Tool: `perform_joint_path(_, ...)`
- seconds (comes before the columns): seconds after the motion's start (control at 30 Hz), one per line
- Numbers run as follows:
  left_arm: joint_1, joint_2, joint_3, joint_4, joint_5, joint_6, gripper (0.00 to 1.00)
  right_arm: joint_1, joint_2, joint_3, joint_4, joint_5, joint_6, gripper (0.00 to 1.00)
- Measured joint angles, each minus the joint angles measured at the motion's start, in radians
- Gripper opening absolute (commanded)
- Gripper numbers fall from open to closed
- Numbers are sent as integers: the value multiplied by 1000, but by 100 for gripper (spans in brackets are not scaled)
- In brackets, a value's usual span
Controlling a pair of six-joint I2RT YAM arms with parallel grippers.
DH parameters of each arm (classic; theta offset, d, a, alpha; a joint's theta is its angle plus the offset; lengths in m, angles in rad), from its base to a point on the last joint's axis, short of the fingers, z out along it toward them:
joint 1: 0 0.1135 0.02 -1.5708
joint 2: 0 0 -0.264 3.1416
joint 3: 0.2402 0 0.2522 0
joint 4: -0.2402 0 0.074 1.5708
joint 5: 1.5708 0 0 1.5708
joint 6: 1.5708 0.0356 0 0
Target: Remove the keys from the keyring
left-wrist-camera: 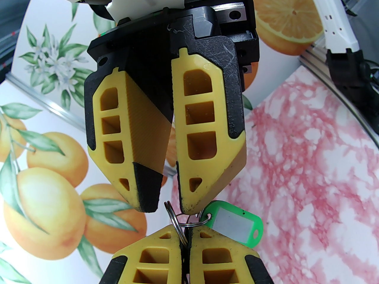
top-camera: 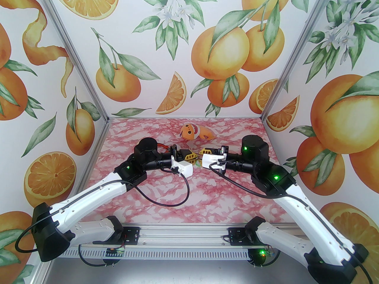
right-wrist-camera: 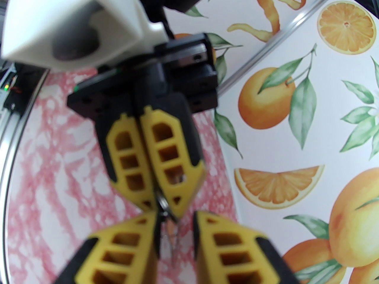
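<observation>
The table (top-camera: 165, 194), with a pink and white marble pattern, is the biggest thing. Over its middle the left arm (top-camera: 97, 188) and the right arm (top-camera: 296, 200) reach towards each other until their ends almost meet. Behind them, near the back wall, an orange toy (top-camera: 192, 131) lies on the table, well apart from the arms. The left tool (left-wrist-camera: 185, 235) is pressed fully together and pinches the keyring (left-wrist-camera: 172, 216), whose thin silver loops stick out from between its 2 yellow fingers. The right tool (left-wrist-camera: 168, 209) faces it tip to tip. Its 2 fingers stand only a little apart, with a narrow gap, and the top of 1 silver loop is inside this gap, but I cannot tell if a finger touches it. The green key (left-wrist-camera: 237, 225), an oblong plastic tag with a white label, is attached to 1 of the loops through its small hole, just beside the tips of both tools. In the right wrist view the metal between the tools is blurred.
</observation>
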Motion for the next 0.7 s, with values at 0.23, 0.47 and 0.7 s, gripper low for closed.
perform_joint_path(0.23, 0, 3, 6, -11, 2, 0, 0, 0, 15, 6, -13, -2, -8, 12)
perform_joint_path(0.47, 0, 4, 10, -24, 5, 0, 0, 0, 16, 8, -16, 0, -23, 0)
perform_joint_path(0.7, -5, 4, 11, -25, -22, -50, 26, 18, 1, 8, -27, 45, -26, 0)
